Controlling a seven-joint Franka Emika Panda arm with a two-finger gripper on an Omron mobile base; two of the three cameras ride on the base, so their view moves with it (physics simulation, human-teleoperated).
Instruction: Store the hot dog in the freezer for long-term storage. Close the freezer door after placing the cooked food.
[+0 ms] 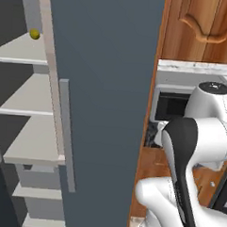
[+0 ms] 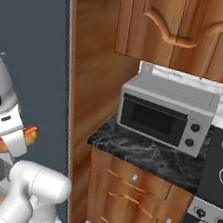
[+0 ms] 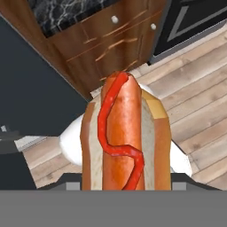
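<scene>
A: Hot dog [image 3: 125, 137] status: where is it sitting relative to the fingers?

B: It is sitting between them, held by the gripper [image 2: 12, 141]. In the hand view the bun is rising straight up from the bottom edge, sausage and red sauce line facing the camera. In the right base view its two ends are sticking out to either side of the white hand.

A: How far are the fingers standing apart?

B: They are closing on the bun, no wider than the bun itself.

A: What is lying beyond the fingers?

B: Wooden floor [image 3: 195, 106] and a brown cabinet [image 3: 102, 40]. The freezer [image 1: 28, 106] is standing open, its pale shelves showing, with the freezer door [image 1: 104, 105] beside them and a small yellow ball [image 1: 34, 34] resting on an upper shelf.
</scene>
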